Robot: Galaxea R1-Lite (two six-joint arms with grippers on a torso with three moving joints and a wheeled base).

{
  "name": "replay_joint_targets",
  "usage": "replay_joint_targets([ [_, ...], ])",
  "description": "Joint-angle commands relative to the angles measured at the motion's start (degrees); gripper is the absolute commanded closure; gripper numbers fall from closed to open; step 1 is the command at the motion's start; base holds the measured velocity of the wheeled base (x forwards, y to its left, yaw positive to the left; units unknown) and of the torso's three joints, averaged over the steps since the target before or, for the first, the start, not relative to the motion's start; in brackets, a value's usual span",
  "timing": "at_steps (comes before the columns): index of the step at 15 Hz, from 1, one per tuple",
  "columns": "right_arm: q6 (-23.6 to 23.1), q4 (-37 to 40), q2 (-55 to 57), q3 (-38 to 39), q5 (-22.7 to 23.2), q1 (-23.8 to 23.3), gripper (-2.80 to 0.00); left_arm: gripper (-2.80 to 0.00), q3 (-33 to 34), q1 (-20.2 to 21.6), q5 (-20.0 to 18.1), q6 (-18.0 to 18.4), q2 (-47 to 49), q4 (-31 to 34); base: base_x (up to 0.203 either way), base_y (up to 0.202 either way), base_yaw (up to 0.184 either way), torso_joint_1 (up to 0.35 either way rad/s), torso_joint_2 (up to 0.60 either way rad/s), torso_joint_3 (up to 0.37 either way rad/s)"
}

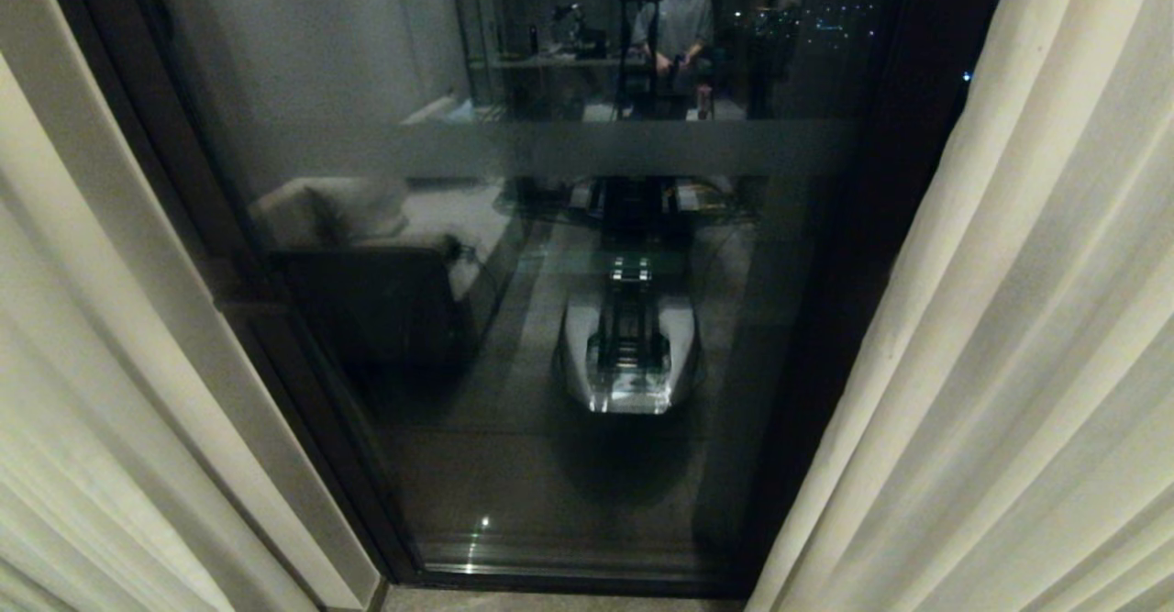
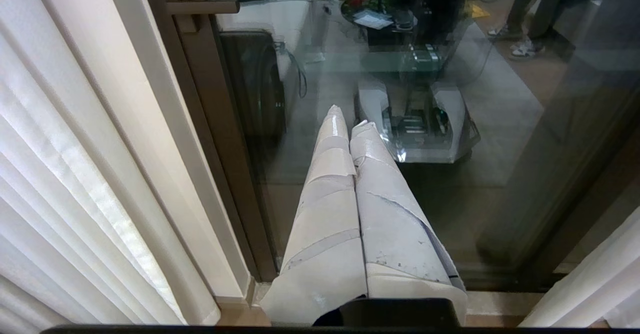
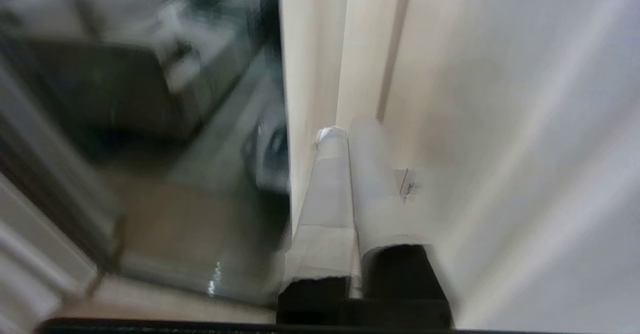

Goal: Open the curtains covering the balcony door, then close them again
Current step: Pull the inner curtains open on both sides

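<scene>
with the curtains (image 1: 1009, 337) drawn aside and the door (image 1: 550, 272) bared, closing is judged in hand; the right gripper (image 3: 340, 133), clenched on nothing, is aimed at the right panel's edge, which must be caught.

dim head view, glass (image 1: 550, 318) reflecting indoor light; right wrist view motion-blurred.
</scene>
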Motion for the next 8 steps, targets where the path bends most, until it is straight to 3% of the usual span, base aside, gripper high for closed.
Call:
replay_joint_targets([
  [1,1.1,-1.9,11.5,-8.2,0.1,0.1,-2.80,0.00,0.0,0.0,0.0,0.0,0.0,0.0,0.000,0.000,0.000,0.000,0.00,0.000],
  [8,1.8,-2.6,16.4,-15.5,0.1,0.3,-2.80,0.00,0.0,0.0,0.0,0.0,0.0,0.0,0.000,0.000,0.000,0.000,0.00,0.000],
])
